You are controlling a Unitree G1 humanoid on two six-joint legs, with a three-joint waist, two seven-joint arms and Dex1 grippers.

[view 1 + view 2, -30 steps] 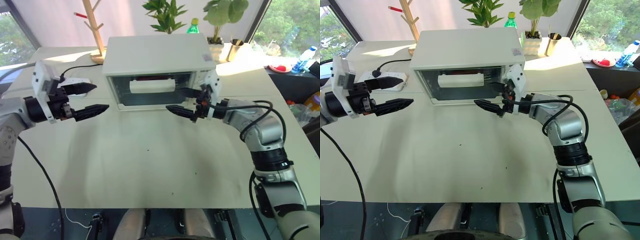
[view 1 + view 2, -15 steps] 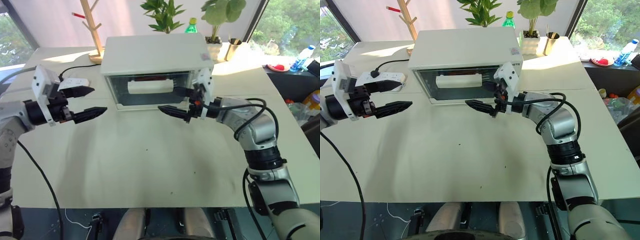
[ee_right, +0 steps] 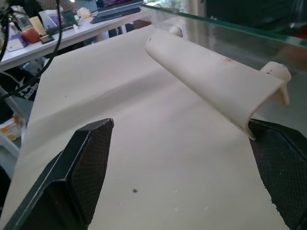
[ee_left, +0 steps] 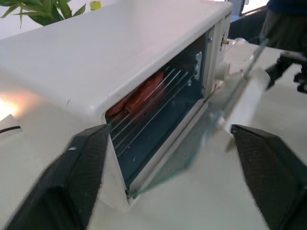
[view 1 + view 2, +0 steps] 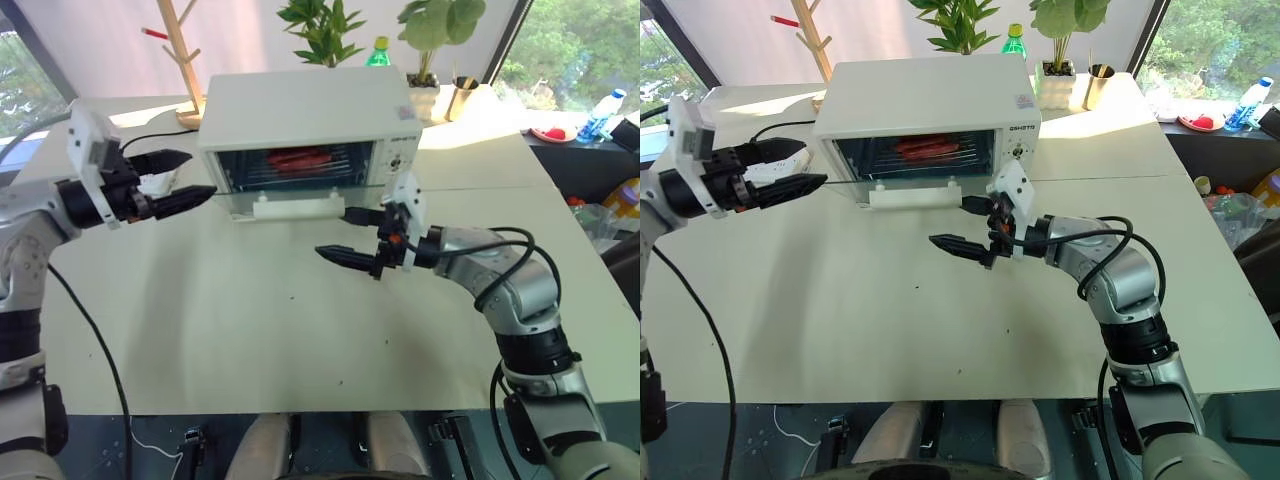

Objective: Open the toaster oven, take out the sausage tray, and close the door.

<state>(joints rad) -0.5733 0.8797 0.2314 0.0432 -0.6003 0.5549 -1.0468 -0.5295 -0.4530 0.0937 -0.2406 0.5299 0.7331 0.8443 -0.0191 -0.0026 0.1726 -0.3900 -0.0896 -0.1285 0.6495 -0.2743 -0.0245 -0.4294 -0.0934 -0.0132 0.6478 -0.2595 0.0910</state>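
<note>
Oven (image 5: 300, 110) sits at your table's (image 5: 250, 330) far side, door (image 5: 300, 205) dropped flat, sausage tray (image 5: 298, 160) inside, left gripper (image 5: 183, 178) closing at its left corner, right gripper (image 5: 350, 238) released near the handle (image 5: 298, 207).

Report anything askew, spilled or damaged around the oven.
Nothing stands out. The toaster oven sits square on the table, its door folded down, red sausages on the rack inside. No spills.

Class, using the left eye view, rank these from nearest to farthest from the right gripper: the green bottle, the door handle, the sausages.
1. Door handle, just beyond the right gripper, on the lowered door.
2. Sausages, inside the oven, behind the handle.
3. Green bottle, behind the oven, at the table's far edge.
</note>
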